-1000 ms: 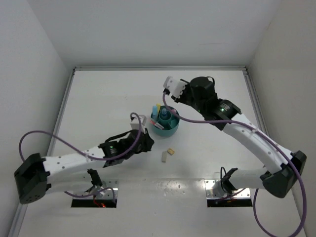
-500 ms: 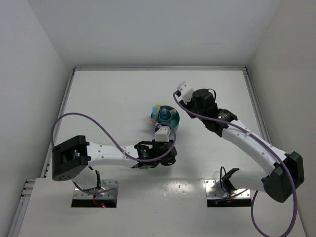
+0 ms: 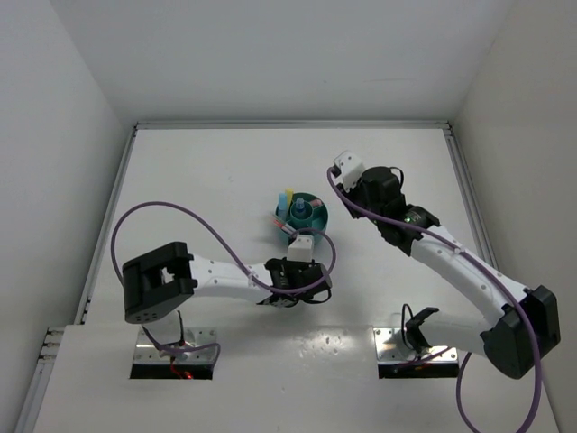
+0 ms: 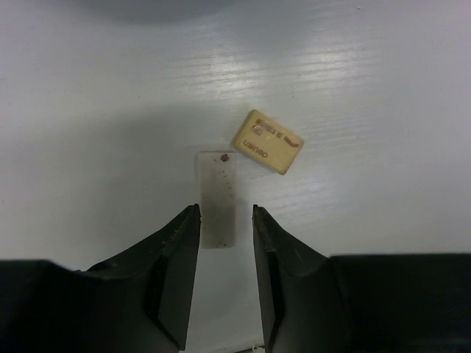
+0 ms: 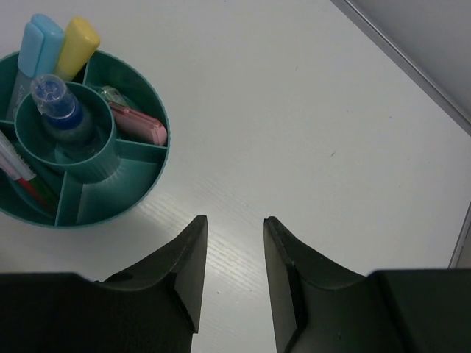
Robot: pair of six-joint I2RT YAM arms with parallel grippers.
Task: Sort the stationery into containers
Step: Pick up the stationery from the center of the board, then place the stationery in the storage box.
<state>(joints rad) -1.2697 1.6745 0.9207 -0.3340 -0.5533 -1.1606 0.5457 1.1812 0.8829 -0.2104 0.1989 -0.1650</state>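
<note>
The teal organiser (image 3: 311, 219) holds a yellow marker (image 5: 79, 44), a light-blue marker (image 5: 38, 45), a clear-blue pen (image 5: 57, 105) in its central cup, a pink item (image 5: 140, 125) and thin pens (image 5: 18, 170). A grey eraser (image 4: 218, 195) and a tan eraser (image 4: 268, 142) lie on the table. My left gripper (image 4: 226, 215) is open, with its jaws either side of the grey eraser's near end. In the top view the left gripper (image 3: 302, 275) covers both erasers. My right gripper (image 5: 235, 220) is open and empty, above bare table to the right of the organiser (image 5: 147, 176).
The white table (image 3: 207, 180) has raised rails at its left, back and right edges and walls beyond them. The left arm's purple cable (image 3: 180, 212) loops over the table's left half. A rail edge (image 5: 412, 66) shows in the right wrist view.
My left gripper has swung right, from beside the organiser to over the two erasers. My right gripper has come down, to the right of the organiser.
</note>
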